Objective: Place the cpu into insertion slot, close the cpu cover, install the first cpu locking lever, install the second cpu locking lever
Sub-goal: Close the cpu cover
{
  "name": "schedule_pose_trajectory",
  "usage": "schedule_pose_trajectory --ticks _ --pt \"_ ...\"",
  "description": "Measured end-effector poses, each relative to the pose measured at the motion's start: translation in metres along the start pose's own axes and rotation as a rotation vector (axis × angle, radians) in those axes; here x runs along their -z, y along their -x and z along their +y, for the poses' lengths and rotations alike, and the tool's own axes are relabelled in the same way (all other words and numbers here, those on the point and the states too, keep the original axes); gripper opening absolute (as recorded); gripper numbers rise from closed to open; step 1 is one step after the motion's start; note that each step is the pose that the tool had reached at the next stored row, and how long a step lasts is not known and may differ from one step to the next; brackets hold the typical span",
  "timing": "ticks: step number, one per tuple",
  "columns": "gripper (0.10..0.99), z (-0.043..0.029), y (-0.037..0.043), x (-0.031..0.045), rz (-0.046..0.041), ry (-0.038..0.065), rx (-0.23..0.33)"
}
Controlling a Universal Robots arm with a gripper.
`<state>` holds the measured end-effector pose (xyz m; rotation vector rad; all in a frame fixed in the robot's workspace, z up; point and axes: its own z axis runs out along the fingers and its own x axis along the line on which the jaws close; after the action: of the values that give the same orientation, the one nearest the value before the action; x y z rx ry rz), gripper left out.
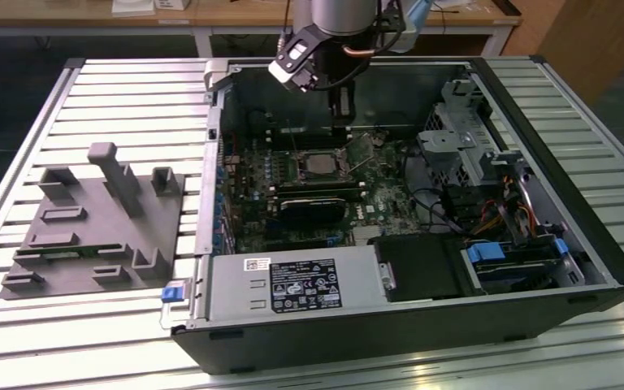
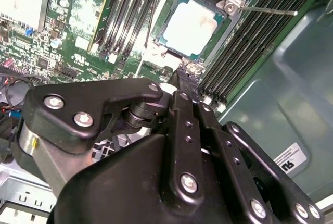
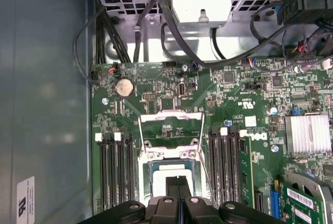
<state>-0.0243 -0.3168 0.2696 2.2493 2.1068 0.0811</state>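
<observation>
An open black computer case [image 1: 399, 341] surrounds the gripper [image 1: 340, 123]. A labelled grey power supply [image 1: 290, 286] sits well apart from it. A grey moulded fixture [image 1: 95, 219] lies farther off, on the slatted table [image 1: 127, 89].

Ext view: even overhead light, tabletop [image 1: 127, 89] bright, case [image 1: 578, 215] interior darker w/ soft shadows. Second wrist view: pale glare on cpu [image 2: 190, 26]. First wrist view: dimmer, faint sheen on case wall [image 3: 47, 104].

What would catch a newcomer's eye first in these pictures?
An open computer case lies on a slatted table, with the robot's gripper reaching down into it. Close to the gripper, a silver chip sits in its socket on the green board, and in the first wrist view the metal cover frame beside it stands open.
</observation>
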Motion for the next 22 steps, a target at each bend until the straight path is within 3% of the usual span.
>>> schedule_pose_trajectory --ticks 22 --pt "0.106 0.0217 -0.0014 -0.0017 0.0000 0.000 0.000"
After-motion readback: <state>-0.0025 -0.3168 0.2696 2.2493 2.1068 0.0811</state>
